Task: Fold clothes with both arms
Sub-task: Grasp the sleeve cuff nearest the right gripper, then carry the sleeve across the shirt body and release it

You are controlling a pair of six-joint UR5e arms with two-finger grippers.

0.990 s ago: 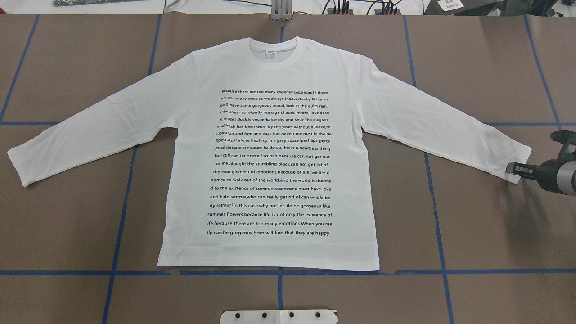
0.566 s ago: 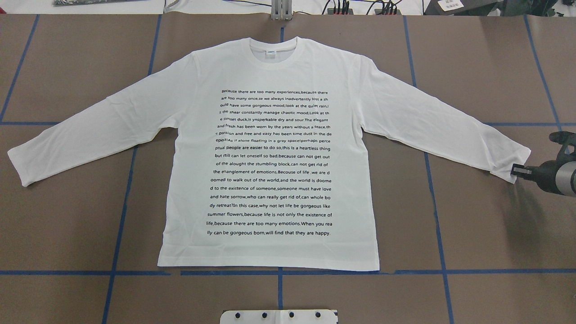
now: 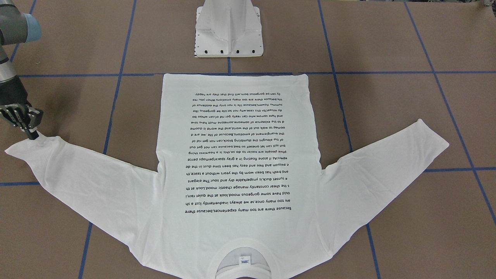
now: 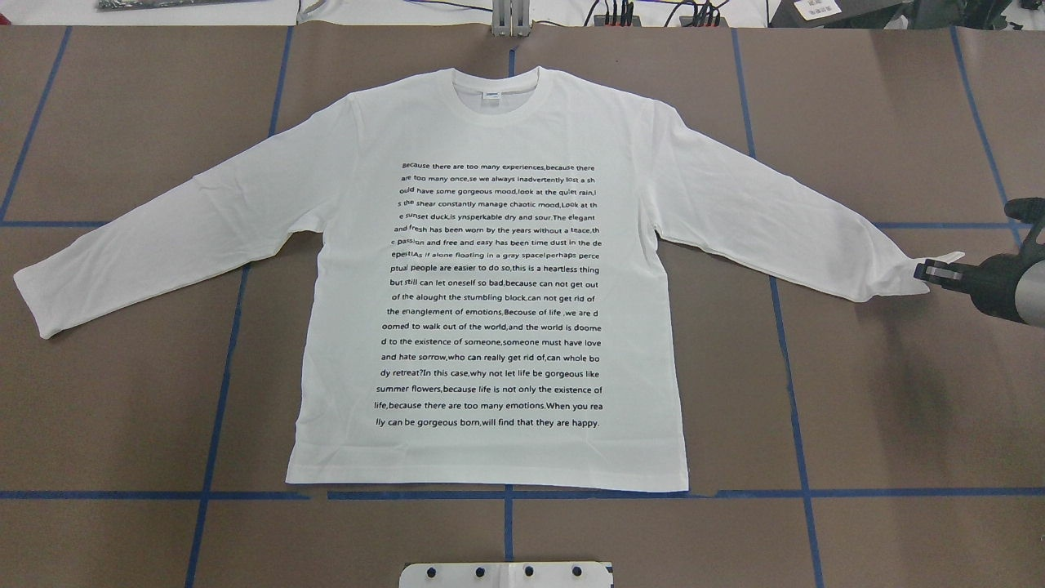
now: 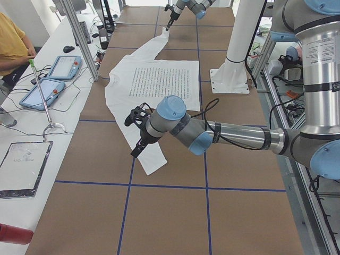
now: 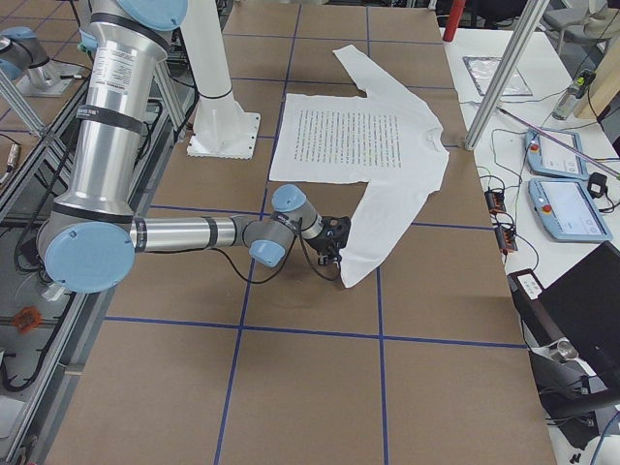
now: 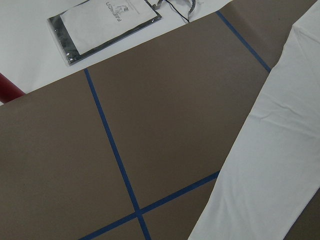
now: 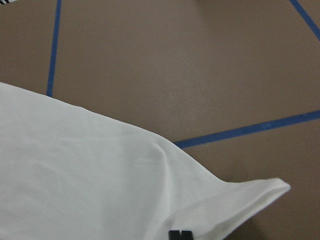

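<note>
Overhead exterior: right tool (image 4: 922,271) pinches shirt (image 4: 490,286) cuff edge; left tool (image 5: 136,150) cannot tell.

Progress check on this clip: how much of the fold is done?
Done: nothing folded; the shirt lies flat, text up, sleeves spread. In hand: the right gripper is pinching one sleeve's cuff, which bunches at its tips. The left gripper hangs above the other sleeve, which lies untouched. Left: both sleeve folds and the body folds.

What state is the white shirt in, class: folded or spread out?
Spread out: the shirt lies flat, text up, both sleeves extended; the right gripper pinches one cuff.
</note>
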